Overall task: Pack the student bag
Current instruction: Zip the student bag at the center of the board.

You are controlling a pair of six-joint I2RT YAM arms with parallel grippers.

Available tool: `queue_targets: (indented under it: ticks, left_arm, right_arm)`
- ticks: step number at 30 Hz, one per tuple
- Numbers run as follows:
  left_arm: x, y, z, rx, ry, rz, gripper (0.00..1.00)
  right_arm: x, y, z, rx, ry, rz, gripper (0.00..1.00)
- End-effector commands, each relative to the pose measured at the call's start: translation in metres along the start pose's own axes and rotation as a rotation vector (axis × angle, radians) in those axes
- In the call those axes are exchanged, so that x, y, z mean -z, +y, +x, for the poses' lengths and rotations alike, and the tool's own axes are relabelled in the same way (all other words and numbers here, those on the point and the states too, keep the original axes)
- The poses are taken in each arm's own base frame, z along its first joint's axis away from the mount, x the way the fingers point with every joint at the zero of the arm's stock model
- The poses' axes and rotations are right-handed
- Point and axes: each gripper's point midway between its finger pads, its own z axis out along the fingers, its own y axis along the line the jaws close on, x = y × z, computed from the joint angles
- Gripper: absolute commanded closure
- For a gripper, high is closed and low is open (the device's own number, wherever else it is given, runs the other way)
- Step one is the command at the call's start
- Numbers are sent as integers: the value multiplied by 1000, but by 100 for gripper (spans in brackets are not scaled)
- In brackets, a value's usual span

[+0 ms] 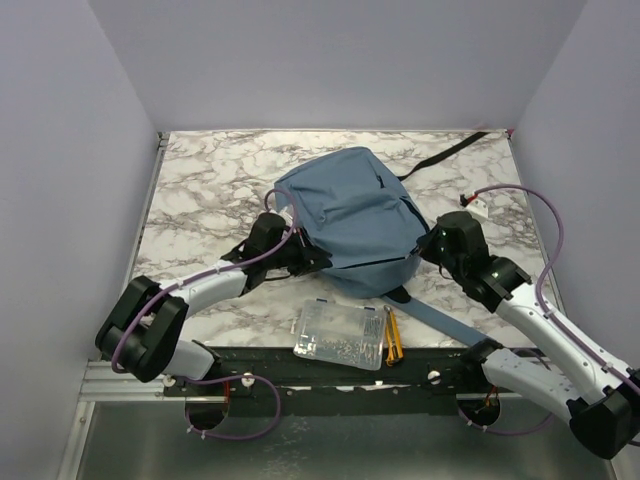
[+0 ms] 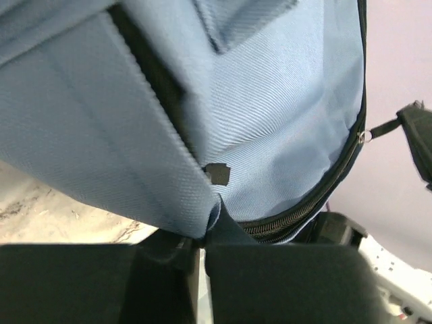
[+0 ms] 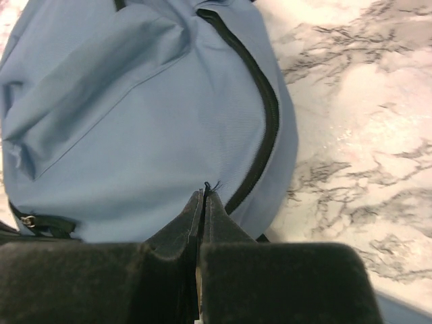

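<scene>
The marble counter (image 1: 200,180) carries everything. The blue-grey bag (image 1: 350,220) lies at its middle, a little toward the far side, rounded and slightly crumpled, with its black zip curving along the right edge in the right wrist view. A black strap (image 1: 450,155) runs from the bag toward the far right corner, and blue-grey webbing (image 1: 440,320) trails from its near edge toward the right arm's base. The left gripper (image 1: 303,255) is at the bag's left near edge, its jaws closed and pinching a fold of the bag's fabric beside the zip, as the left wrist view shows (image 2: 202,233). The right gripper (image 1: 428,245) is at the bag's right edge, jaws pressed together with a thin black cord caught at the tips (image 3: 202,202). A clear box (image 1: 340,335) of small items lies on the counter near the bag, and just right of it lie a few yellow and black pens (image 1: 392,335).
</scene>
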Motion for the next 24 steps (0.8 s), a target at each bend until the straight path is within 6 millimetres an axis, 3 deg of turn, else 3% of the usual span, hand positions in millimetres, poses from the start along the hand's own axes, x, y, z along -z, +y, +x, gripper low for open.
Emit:
queue_targets:
  ticks: [1, 2, 4, 8, 11, 13, 18, 23, 24]
  left_arm:
    - [14, -33, -6, -165, -25, 153, 66]
    - [19, -35, -5, -215, -44, 163, 52]
    - [32, -40, -7, -318, -108, 176, 44]
    - [60, -66, -7, -518, -270, 218, 35]
    - [70, -101, 4, -660, -364, 253, 29]
    - [64, -122, 16, -711, -337, 294, 28]
    - [37, -150, 36, -718, -242, 361, 29]
    - [20, -169, 44, -619, -159, 396, 29]
    - [18, -170, 46, -589, -140, 399, 29]
  right_arm:
    - [5, 35, -5, 44, 27, -171, 99]
    - [9, 39, -4, 61, 43, -197, 99]
    - [16, 46, 2, 92, 87, -248, 99]
    - [25, 56, 16, 99, 203, -292, 100]
    - [33, 70, 26, 83, 262, -375, 99]
    - [38, 76, 32, 62, 300, -407, 99]
    - [38, 80, 48, 55, 393, -427, 98]
    - [31, 64, 50, 82, 408, -323, 88]
    - [30, 61, 49, 81, 402, -304, 79]
